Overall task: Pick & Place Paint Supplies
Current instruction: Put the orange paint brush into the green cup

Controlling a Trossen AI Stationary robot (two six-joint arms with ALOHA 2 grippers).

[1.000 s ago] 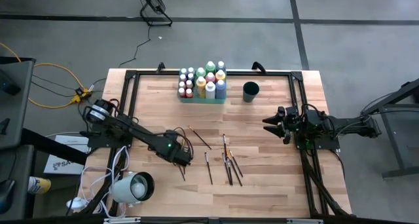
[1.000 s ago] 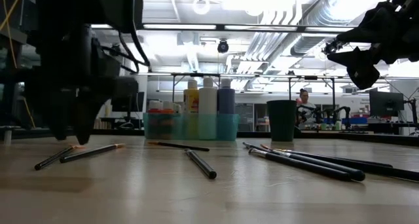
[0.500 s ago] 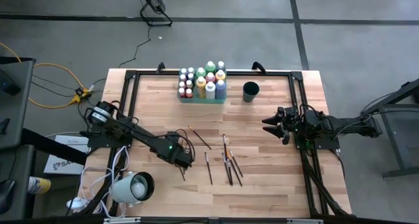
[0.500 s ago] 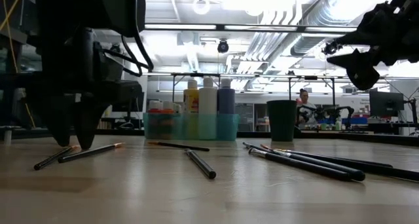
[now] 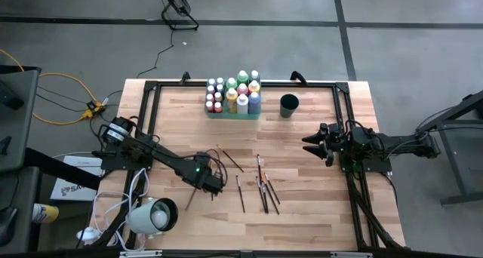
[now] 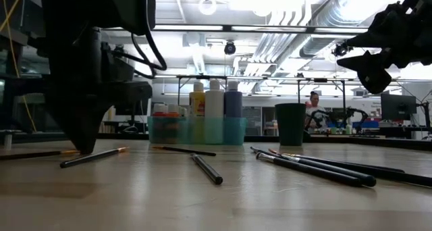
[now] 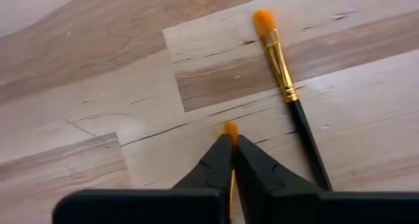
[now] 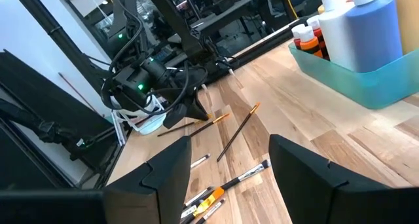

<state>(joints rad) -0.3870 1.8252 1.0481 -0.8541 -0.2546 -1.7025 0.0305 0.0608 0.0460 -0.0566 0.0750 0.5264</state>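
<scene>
Left gripper [image 7: 229, 160] down at the tabletop [image 5: 302, 213], front-left area, fingers pinched together on a thin paintbrush [image 7: 230, 129]; its orange tip pokes out just past the fingertips. A second brush [image 7: 288, 93] lies just beside, apart from the fingers. Remaining brushes [image 5: 264, 188] scattered mid-table to the right. Paint bottles [image 5: 234, 93] stand in the green tray [image 5: 249, 115] at the far edge, dark cup [image 5: 288, 105] to their right. Right gripper [image 5: 312, 143] hangs above the right side, jaws apart, holding nothing. Bare wood lies between it and the brushes.
</scene>
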